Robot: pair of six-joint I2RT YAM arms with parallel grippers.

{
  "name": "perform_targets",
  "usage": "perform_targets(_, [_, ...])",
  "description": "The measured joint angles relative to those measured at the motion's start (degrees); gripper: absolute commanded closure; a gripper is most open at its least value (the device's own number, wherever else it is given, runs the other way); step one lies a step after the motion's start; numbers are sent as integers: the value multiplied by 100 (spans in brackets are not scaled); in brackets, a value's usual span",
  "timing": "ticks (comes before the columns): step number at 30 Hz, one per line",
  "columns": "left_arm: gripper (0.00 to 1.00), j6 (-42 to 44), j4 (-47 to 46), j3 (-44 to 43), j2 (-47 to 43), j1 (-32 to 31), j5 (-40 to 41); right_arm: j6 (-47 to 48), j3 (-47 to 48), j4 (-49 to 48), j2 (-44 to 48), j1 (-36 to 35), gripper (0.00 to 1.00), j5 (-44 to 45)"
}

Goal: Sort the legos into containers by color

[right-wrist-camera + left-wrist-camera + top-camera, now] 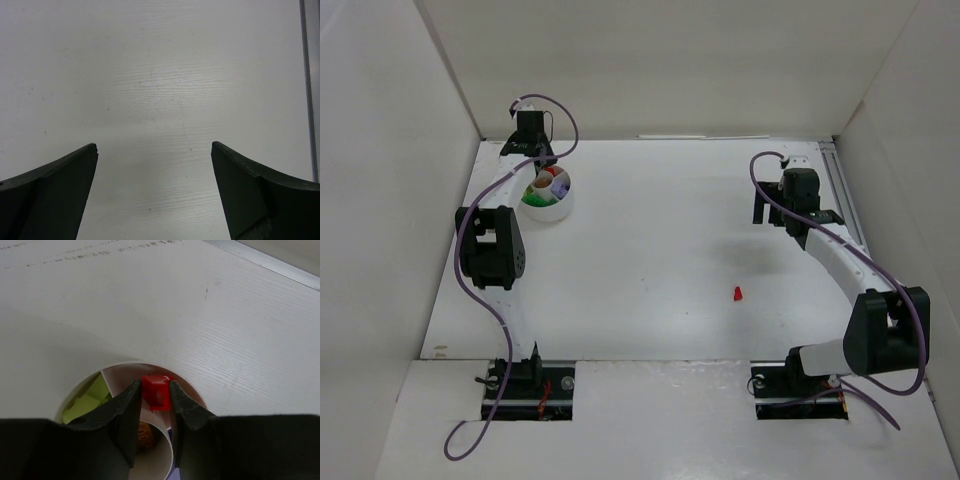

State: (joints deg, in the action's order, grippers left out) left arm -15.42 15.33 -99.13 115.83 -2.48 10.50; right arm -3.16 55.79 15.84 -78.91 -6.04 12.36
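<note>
legos (542,188) in dish (558,212) on white table (650,250), white walls (650,60) around

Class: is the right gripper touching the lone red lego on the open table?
Apart. The top view shows bare table between the right gripper and the red lego.

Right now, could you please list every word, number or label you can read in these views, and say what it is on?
None can be read.
Table: faint rows of dark marks in the left wrist view, too blurred to read.
Dish, red brick: no print shows.
</note>
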Motion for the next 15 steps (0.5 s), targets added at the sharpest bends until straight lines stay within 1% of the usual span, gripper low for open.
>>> perform_targets(2, [67,0,9,0,0,0,2,17,0,0,0,0,0,-13])
perform_targets(3, [66,0,13,0,0,0,2,20,0,0,0,0,0,-15])
perform_targets(9, [65,0,20,2,-2,0,2,39,0,0,0,0,0,-20])
perform_targets(15, [55,35,-28,94,-101,0,2,39,0,2,15,0,0,-55])
